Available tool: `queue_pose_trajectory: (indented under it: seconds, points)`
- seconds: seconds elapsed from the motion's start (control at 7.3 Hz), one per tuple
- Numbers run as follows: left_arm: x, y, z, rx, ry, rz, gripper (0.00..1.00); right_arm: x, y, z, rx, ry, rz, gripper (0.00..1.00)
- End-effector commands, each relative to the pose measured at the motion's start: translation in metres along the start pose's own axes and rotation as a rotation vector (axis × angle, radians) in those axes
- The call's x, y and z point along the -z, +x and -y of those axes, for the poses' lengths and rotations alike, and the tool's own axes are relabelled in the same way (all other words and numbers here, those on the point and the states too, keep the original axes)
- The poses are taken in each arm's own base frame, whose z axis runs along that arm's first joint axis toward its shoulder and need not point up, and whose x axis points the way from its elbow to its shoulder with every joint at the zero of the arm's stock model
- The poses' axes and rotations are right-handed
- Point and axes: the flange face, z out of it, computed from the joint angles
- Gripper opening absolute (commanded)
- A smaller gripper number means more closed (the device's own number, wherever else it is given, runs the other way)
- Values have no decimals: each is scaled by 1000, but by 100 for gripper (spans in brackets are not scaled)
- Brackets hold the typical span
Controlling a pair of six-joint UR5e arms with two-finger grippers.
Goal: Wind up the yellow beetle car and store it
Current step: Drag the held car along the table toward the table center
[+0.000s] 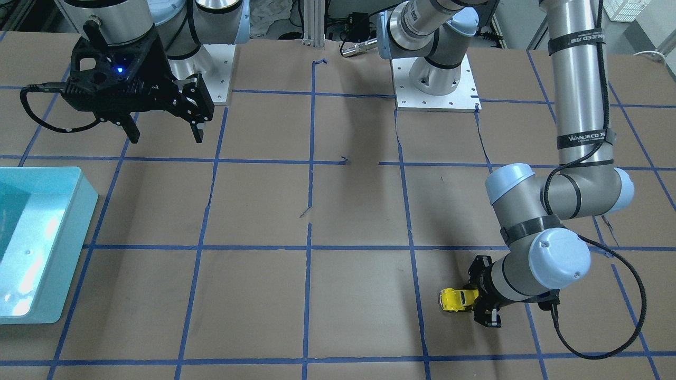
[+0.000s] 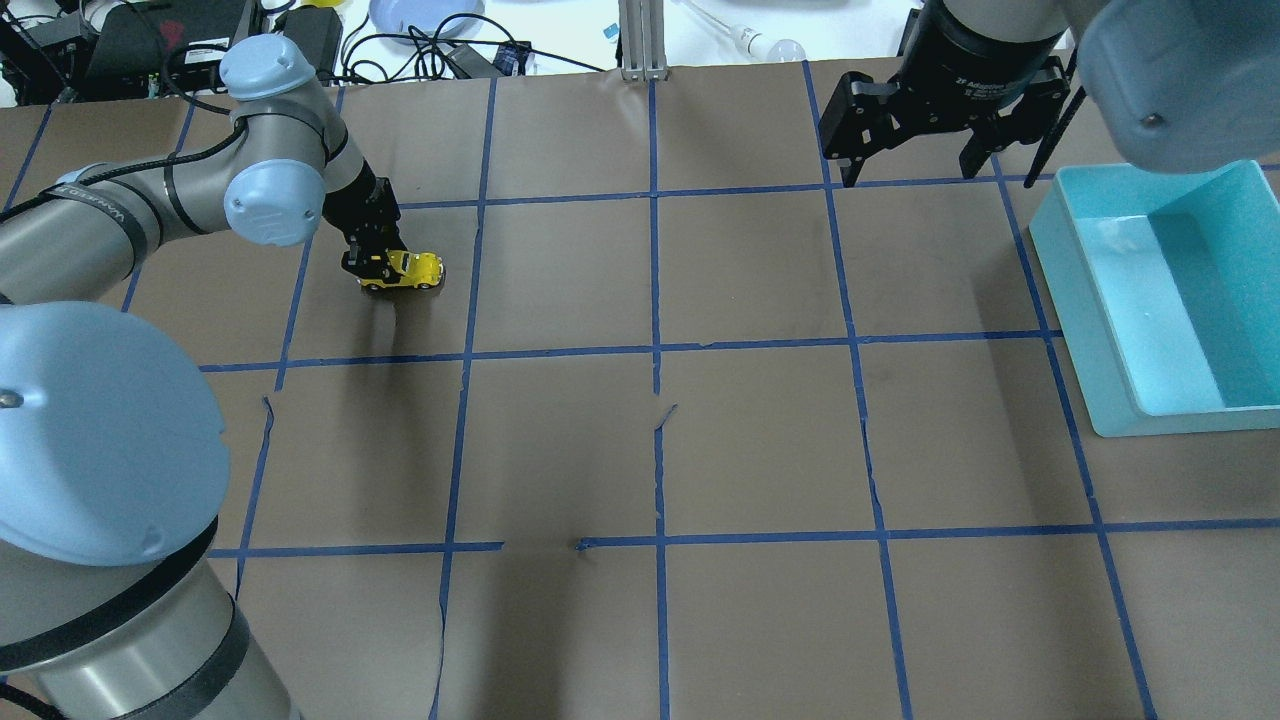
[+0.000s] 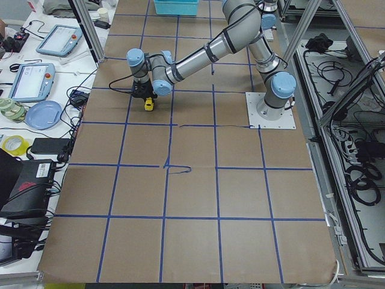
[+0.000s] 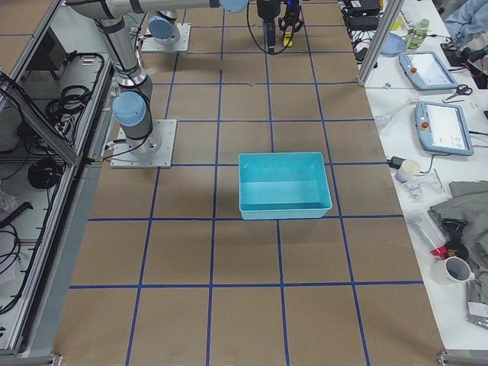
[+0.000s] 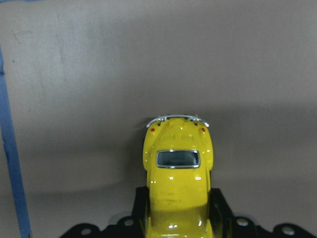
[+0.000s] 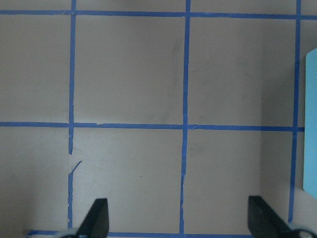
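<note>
Where brown paper with a blue tape grid covers the near table (image 2: 760, 440), teal bin (image 2: 1075, 310) at right, farther off at left the yellow beetle car (image 2: 412, 270) on the paper, left gripper (image 2: 372, 272) clamped on one end, right gripper (image 2: 910, 165) farthest, raised, fingers apart

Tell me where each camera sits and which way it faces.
Front-facing: across the table, facing the robot's bases; arms, yellow beetle car.
Overhead: behind the shoulders, looking forward; left gripper holds the car, right gripper open.
Exterior left: table end; left arm near.
Exterior right: opposite end; teal bin central.
Left wrist: down onto the car's roof.
Right wrist: down at the table; fingertips show.
Shared: front-facing and overhead both show car, bin.
</note>
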Motion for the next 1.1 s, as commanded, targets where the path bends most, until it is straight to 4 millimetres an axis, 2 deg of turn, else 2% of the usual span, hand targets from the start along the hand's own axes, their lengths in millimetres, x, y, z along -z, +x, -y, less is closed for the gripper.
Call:
queue_pose_trajectory:
  seconds: [0.0,0.96]
  points:
    - [-2,0,4,6,1,4,0,0,1,0,-1,0,0,100]
    - [2,-2,32,-6,1,1,0,0,1,0,-1,0,0,100]
